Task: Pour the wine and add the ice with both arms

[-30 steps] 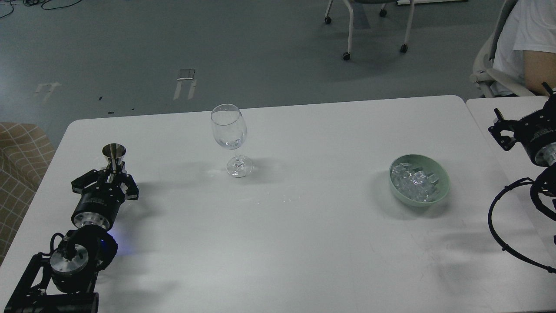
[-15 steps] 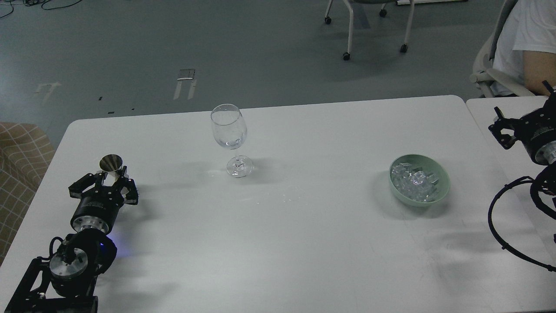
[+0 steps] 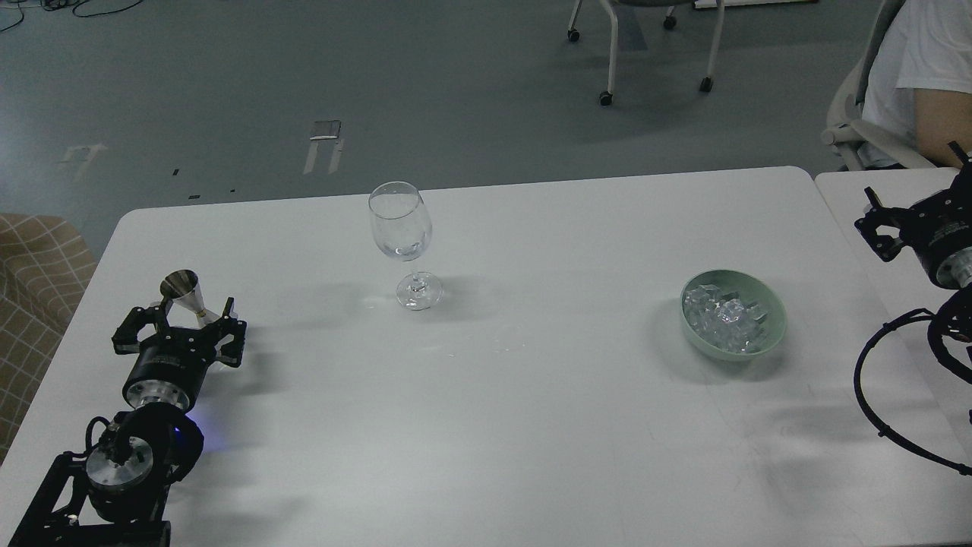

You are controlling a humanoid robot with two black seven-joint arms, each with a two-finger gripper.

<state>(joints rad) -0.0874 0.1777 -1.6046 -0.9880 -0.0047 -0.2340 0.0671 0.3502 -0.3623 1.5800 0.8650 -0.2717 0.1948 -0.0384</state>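
A clear stemmed wine glass stands upright at the back middle of the white table. A pale green bowl on the right holds the ice, a heap of small clear cubes. My left gripper is at the table's left side, open at a small metal jigger, which tilts to the left. My right gripper hangs at the far right over the neighbouring table, its prongs apart and empty, well to the right of the bowl.
A second white table adjoins on the right. A seated person in white is at the back right, and an office chair stands on the floor behind. A checked sofa arm is at the left.
My left gripper has barely moved but has opened at the jigger, which has gone from upright to tilted left. The right arm has barely moved.
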